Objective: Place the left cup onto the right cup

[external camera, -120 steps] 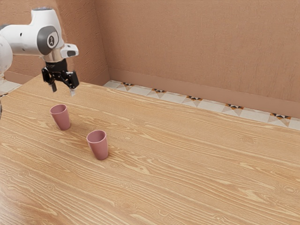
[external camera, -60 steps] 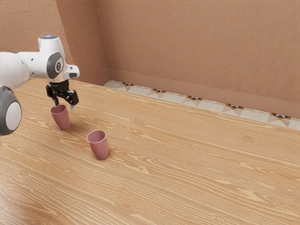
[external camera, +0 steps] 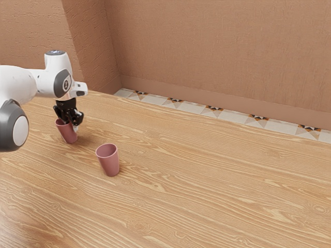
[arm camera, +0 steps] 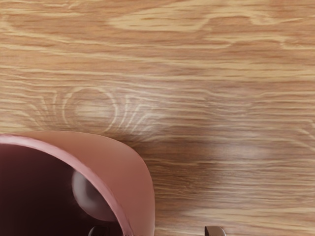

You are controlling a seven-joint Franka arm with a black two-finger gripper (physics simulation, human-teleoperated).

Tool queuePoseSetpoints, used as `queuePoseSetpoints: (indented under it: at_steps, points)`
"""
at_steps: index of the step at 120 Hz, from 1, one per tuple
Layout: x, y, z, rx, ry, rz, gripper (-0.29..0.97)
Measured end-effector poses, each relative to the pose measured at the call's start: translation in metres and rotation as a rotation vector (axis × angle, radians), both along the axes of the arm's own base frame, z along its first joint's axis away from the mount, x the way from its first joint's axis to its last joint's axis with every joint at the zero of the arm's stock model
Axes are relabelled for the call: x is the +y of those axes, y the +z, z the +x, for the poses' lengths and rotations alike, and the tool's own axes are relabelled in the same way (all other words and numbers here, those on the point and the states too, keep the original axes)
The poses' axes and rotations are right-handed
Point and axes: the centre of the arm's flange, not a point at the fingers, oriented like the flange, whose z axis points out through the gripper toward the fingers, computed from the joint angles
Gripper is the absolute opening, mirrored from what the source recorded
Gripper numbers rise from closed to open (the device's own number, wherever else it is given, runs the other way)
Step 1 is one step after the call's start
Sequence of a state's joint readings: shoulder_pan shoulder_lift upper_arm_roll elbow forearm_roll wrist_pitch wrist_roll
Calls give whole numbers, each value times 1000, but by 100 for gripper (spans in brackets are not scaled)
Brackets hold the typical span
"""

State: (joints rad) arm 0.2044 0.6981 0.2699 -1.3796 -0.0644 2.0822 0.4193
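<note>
The pincer (external camera: 68,122) sits at the rim of the left cup (external camera: 67,133), which stands upright on the table (external camera: 207,175). The pincer's fingers are apart and straddle the cup wall. In the wrist view, one fingertip (arm camera: 214,230) lies outside the left cup (arm camera: 120,172), clear of the wall, and the other lies inside the mouth. The right cup (external camera: 108,159) stands upright, apart from the left cup, toward the exterior view's right and nearer the camera.
</note>
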Motion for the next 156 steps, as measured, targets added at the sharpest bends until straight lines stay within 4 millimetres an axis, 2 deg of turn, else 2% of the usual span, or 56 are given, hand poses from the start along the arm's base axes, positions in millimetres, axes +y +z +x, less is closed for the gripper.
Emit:
queuePoseSetpoints:
  at_steps: [22,45,57,65,76,89,97,106,124,141,156]
  points:
    - [1,-1,0,-8,-2,-7,-3]
    - [1,-2,-2,-16,-6,-7,-8]
    - [2,5,-5,-18,-5,-10,-9]
    - [2,16,-8,-30,-4,-9,-9]
    - [1,42,-16,-52,-2,-10,-10]
    - [-6,75,-37,-73,2,-24,-10]
    - [-28,99,-54,-86,-18,-43,-10]
    - [-62,124,-72,-105,-58,-67,-10]
    - [-112,152,-85,-107,-127,-97,-10]
    - [-173,186,-93,-112,-224,-99,-11]
    - [-228,202,-116,-94,-279,-110,-11]
